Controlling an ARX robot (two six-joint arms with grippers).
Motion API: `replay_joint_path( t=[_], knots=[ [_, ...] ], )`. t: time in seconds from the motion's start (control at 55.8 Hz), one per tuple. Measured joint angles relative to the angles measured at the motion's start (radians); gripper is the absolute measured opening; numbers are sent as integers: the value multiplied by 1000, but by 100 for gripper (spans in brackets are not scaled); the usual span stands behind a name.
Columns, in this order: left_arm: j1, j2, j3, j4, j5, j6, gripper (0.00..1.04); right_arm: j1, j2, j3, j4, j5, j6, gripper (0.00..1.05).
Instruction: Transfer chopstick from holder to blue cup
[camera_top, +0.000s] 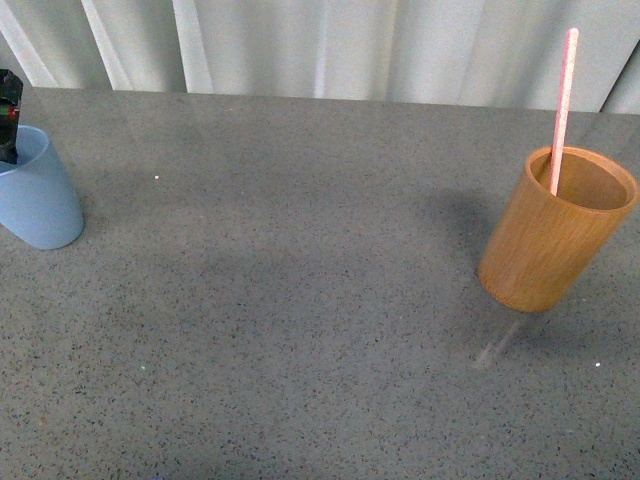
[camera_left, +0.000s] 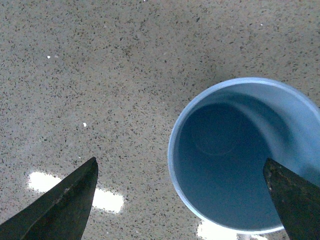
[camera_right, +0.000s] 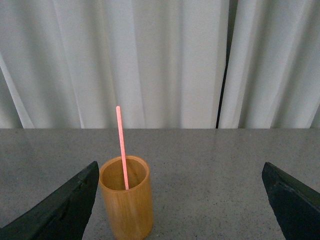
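Note:
One pink chopstick (camera_top: 564, 105) stands upright in the orange-brown holder (camera_top: 553, 232) at the table's right side. From the right wrist the chopstick (camera_right: 121, 145) rises out of the holder (camera_right: 126, 202), which sits ahead of my open right gripper (camera_right: 180, 192), close to one finger. The light-blue cup (camera_top: 36, 192) stands at the far left edge. Only a dark bit of my left gripper (camera_top: 9, 115) shows above the cup. Looking down from the left wrist, the cup (camera_left: 235, 150) is empty, and my open left gripper (camera_left: 182, 200) hovers over its rim.
A grey speckled table (camera_top: 300, 300) spreads between the cup and the holder. White curtains (camera_top: 330, 45) hang behind its far edge. Bright light patches (camera_left: 75, 192) lie on the tabletop beside the cup.

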Motion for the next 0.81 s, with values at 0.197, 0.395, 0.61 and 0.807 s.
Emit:
replay_joint_path(
  t=[0.197, 0.395, 0.61, 0.807],
  knots=[
    [-5, 40, 12, 8, -17, 0, 98, 0, 0, 0, 0, 0, 0, 95],
    [-27, 64, 14, 11, -35, -3, 92, 0, 0, 0, 0, 0, 0, 95],
    [-61, 70, 27, -1, -22, -8, 62, 0, 0, 0, 0, 0, 0, 95],
    [-94, 70, 38, -30, -13, -23, 33, 0, 0, 0, 0, 0, 0, 95]
  ],
)
